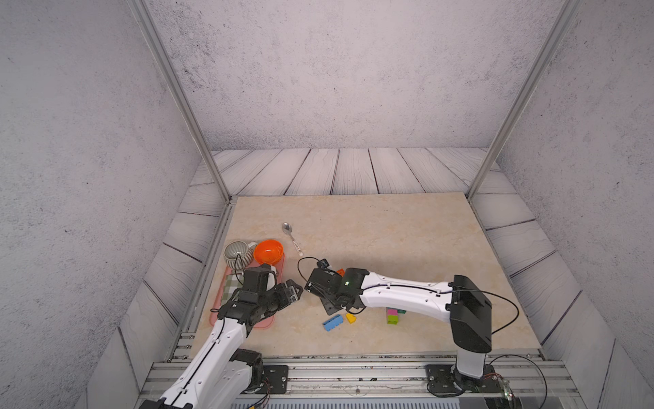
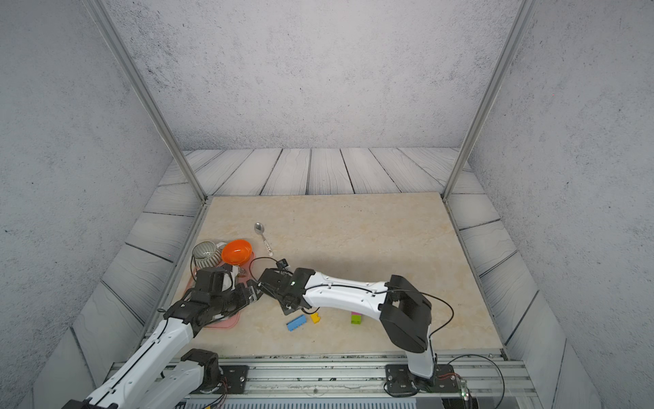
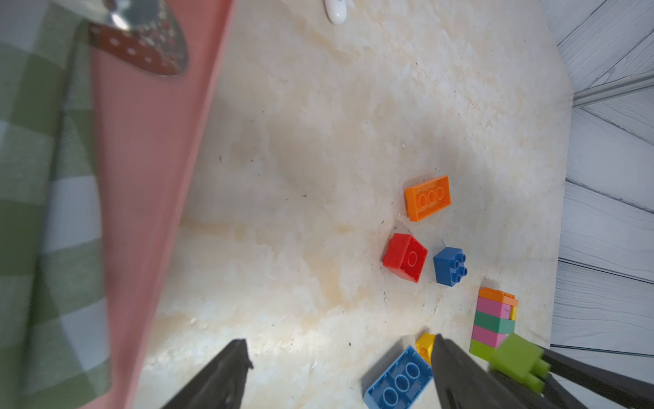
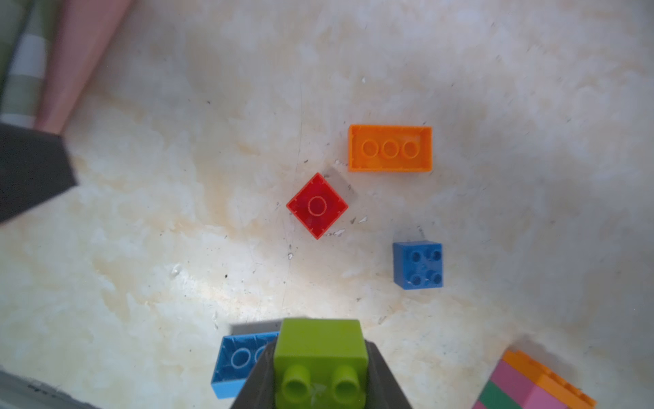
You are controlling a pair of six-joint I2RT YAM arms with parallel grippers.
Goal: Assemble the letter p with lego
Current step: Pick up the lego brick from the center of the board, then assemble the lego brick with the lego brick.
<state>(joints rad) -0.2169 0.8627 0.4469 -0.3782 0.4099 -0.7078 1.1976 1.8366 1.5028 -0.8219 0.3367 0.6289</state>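
Observation:
My right gripper (image 4: 320, 350) is shut on a lime square lego brick (image 4: 320, 357), studs towards the camera, held above a light blue long brick (image 4: 240, 361) that lies upside down. On the table beyond are an orange long brick (image 4: 390, 148), a red square brick (image 4: 317, 205) and a blue square brick (image 4: 417, 265). A stack of lime, pink, green, pink and orange bricks (image 3: 493, 324) stands nearby, also in both top views (image 1: 393, 316). A yellow brick (image 1: 351, 318) lies beside the light blue brick (image 1: 332, 322). My left gripper (image 3: 341, 343) hangs open and empty, left of the right gripper (image 1: 331, 308).
A pink tray (image 3: 148, 177) with a green checked cloth (image 3: 35, 212) and a perforated metal spoon (image 3: 141, 46) lies under my left arm. An orange bowl (image 1: 268, 251) and a striped cup (image 1: 236, 253) stand at its far end. A spoon (image 1: 292, 237) lies behind.

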